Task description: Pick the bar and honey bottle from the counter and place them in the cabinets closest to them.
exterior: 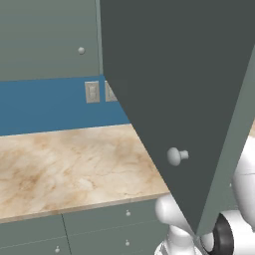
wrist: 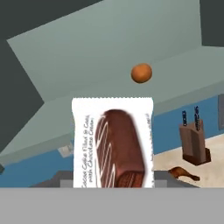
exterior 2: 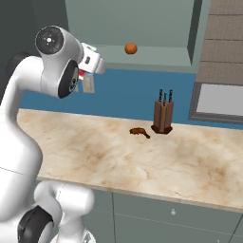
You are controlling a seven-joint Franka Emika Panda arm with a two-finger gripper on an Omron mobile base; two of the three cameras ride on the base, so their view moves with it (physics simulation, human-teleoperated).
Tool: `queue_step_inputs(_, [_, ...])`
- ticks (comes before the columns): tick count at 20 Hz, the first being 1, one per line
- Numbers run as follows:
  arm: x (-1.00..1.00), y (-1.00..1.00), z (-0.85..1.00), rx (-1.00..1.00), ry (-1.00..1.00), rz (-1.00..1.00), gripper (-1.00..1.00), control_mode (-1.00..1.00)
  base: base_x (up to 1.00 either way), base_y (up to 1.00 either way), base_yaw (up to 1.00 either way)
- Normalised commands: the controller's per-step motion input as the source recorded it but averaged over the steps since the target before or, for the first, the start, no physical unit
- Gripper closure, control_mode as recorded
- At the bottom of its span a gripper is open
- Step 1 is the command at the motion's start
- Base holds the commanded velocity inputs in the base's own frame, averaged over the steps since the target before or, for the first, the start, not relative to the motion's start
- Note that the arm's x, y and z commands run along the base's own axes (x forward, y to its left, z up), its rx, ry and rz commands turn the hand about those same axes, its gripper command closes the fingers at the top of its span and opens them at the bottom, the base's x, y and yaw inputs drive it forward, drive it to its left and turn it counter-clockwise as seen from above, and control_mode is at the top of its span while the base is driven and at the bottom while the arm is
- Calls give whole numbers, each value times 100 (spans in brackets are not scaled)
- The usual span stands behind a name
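My gripper (wrist: 112, 180) is shut on the bar (wrist: 113, 144), a white wrapper printed with a chocolate bar, held upright in front of the camera. The bar is raised before the open cabinet (wrist: 109, 48), just above the level of its grey-green shelf (exterior 2: 142, 59). In the right base view the hand (exterior 2: 94, 60) is high up at the left, above the counter (exterior 2: 118, 152). The open cabinet door (exterior: 189, 99) fills the right of the left base view. The honey bottle is out of view.
An orange round fruit (exterior 2: 130, 48) (wrist: 141, 73) lies on the cabinet shelf. A brown knife block (exterior 2: 163, 116) (wrist: 194, 142) stands at the back of the counter, with a small brown curved item (exterior 2: 139, 132) beside it. Grey-green drawers (exterior: 99, 224) front the counter.
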Motion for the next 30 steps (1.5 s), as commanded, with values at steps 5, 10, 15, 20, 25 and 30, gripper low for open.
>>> queue_step_inputs(5, [44, 0, 44, 7, -10, 0, 100, -100, 0, 0, 0])
queue_step_inputs(10, [41, 4, -3, 0, -6, 0, 100, -100, 0, 0, 0])
queue_step_inputs(15, [62, 4, 8, 0, -9, 0, 100, -100, 0, 0, 0])
queue_step_inputs(20, [72, 7, 7, 0, -8, 0, 100, -100, 0, 0, 0])
queue_step_inputs(25, [66, 10, 0, 0, 0, 1, 100, -100, 0, 0, 0])
queue_step_inputs(30, [77, 12, 0, 0, -2, 0, -100, -100, 0, 0, 0])
